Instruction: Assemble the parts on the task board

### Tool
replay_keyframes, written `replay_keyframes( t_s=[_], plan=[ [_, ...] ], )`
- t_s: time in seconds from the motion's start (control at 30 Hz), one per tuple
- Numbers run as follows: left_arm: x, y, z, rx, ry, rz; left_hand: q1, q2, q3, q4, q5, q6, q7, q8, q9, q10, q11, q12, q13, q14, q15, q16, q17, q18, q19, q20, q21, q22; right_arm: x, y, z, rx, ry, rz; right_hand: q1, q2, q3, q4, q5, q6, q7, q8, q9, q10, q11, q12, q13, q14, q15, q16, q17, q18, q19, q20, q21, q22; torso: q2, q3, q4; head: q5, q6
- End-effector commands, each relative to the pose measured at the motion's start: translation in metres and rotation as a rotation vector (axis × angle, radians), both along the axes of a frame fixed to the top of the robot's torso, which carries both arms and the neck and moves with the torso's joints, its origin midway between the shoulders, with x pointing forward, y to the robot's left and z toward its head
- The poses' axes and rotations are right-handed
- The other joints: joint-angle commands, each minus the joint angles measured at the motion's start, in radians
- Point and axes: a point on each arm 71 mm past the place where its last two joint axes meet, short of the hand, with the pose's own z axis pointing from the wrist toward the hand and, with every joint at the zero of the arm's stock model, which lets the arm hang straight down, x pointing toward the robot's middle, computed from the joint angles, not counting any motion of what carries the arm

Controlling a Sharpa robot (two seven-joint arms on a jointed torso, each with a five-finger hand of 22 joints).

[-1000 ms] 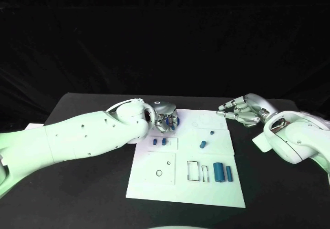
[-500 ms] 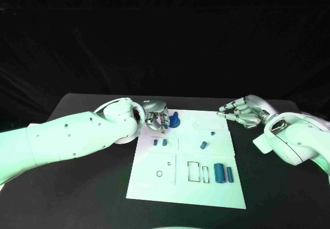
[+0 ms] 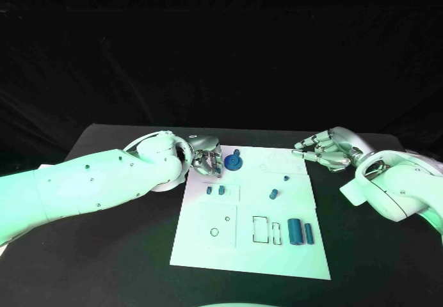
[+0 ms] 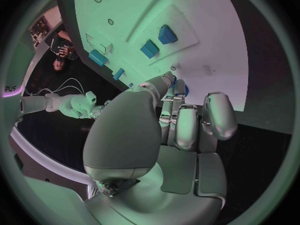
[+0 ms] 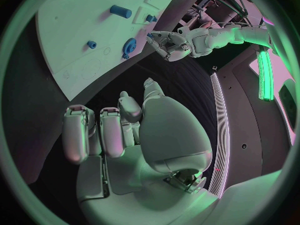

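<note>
The white task board (image 3: 277, 259) lies mid-table. A blue gear-shaped part (image 3: 234, 162) sits on its far left corner, also seen in the right wrist view (image 5: 129, 46). My left hand (image 3: 205, 162) hovers just left of the gear, its fingers bent toward it and holding a small blue piece; in the left wrist view the fingertips (image 4: 177, 101) hide most of the gear. My right hand (image 3: 325, 151) hangs off the board's far right corner, fingers curled in and empty (image 5: 119, 130).
Two small blue pieces (image 3: 215, 190) stand in a recess at the board's left. A small peg (image 3: 285, 178) and a short piece (image 3: 273, 193) are near the middle. A thick cylinder (image 3: 294, 231) and a slim bar (image 3: 307, 233) lie at the near right, beside outlined slots (image 3: 265, 230).
My left hand, which covered the gear over the board's corner, has drawn back to the left. The gear stays on the board. The right hand is still.
</note>
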Motion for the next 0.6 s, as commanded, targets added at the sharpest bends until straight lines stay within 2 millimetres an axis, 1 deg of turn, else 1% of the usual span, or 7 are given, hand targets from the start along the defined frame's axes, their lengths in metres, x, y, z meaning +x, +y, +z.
replay_keyframes(
  t_s=[0.03, 0.37, 0.5, 0.6],
  plan=[
    [-0.0008, -0.0021, -0.0034, 0.037, 0.001, -0.010, -0.007, -0.001, 0.001, -0.001, -0.006, 0.004, 0.000, -0.004, 0.000, 0.007, -0.001, -0.005, 0.001, 0.026, -0.004, 0.002, -0.001, -0.019, 0.007, -0.001, 0.003, 0.012, -0.0006, 0.0018, -0.0003, -0.002, -0.001, 0.016, -0.002, 0.009, -0.006, -0.001, 0.002, 0.007, -0.001, 0.001, 0.001, -0.004, -0.005, 0.000, 0.002, 0.047, -0.010, -0.003, 0.001, 0.019, -0.004, -0.002, -0.006, 0.036, -0.001, 0.0009, -0.0002, 0.000, 0.002],
    [-0.0010, -0.0038, -0.0076, 0.046, 0.002, -0.013, -0.008, -0.001, 0.001, -0.001, -0.006, 0.004, -0.001, -0.005, 0.000, 0.007, -0.001, -0.006, 0.001, 0.025, -0.004, 0.001, -0.004, -0.019, 0.007, -0.001, 0.003, 0.011, -0.0008, 0.0022, -0.0002, -0.001, -0.001, 0.018, -0.002, 0.009, -0.006, -0.001, 0.002, 0.007, -0.001, 0.001, 0.001, -0.004, -0.005, 0.000, 0.002, 0.047, -0.010, -0.003, 0.001, 0.019, -0.004, -0.002, -0.006, 0.036, 0.000, 0.0009, 0.0007, 0.002, 0.002],
    [-0.0013, -0.0050, -0.0093, 0.052, 0.007, -0.014, -0.008, -0.001, 0.001, -0.001, -0.006, 0.004, -0.001, -0.005, 0.000, 0.007, -0.001, -0.006, 0.001, 0.025, -0.004, 0.001, -0.004, -0.019, 0.007, -0.001, 0.003, 0.011, -0.0008, 0.0023, -0.0002, -0.001, -0.002, 0.018, -0.002, 0.009, -0.006, -0.001, 0.002, 0.007, -0.001, 0.001, 0.001, -0.004, -0.005, 0.000, 0.002, 0.047, -0.010, -0.003, 0.001, 0.019, -0.004, -0.002, -0.006, 0.036, 0.000, 0.0002, -0.0009, 0.003, 0.001],
    [-0.0013, -0.0055, -0.0103, 0.056, 0.010, -0.014, -0.008, -0.001, 0.001, -0.001, -0.007, 0.004, -0.001, -0.005, 0.000, 0.007, -0.001, -0.006, 0.001, 0.025, -0.004, 0.001, -0.004, -0.019, 0.007, -0.001, 0.002, 0.011, -0.0008, 0.0022, -0.0002, -0.001, -0.001, 0.018, -0.002, 0.009, -0.006, -0.001, 0.002, 0.007, -0.001, 0.001, 0.001, -0.004, -0.005, 0.000, 0.002, 0.047, -0.010, -0.003, 0.001, 0.019, -0.004, -0.002, -0.006, 0.036, 0.001, 0.0000, -0.0009, 0.004, 0.001]
  ],
)
